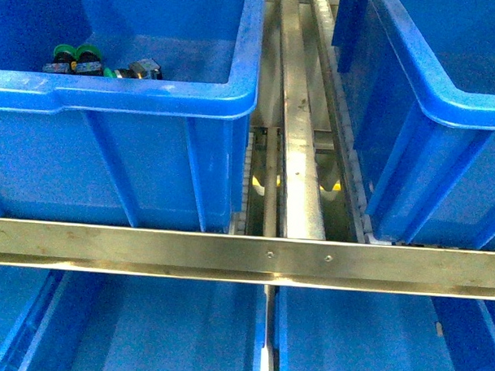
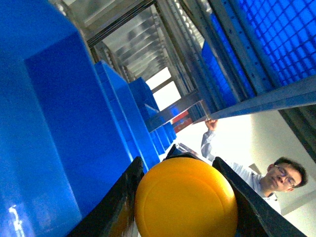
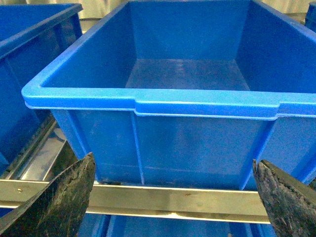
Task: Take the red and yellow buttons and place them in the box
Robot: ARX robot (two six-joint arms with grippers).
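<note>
The yellow button's round cap fills the gap between the black fingers of my left gripper, which is shut on it; blue bins run alongside. No red button shows in any view. My right gripper is open, its dark fingertips wide apart with nothing between them, facing the front wall of an empty blue box. Neither gripper appears in the front view.
In the front view, the blue bin at upper left holds green-capped buttons and a black-grey switch part. Another blue bin stands at right. A metal rail crosses in front; metal runners lie between the bins. A person stands behind the rack.
</note>
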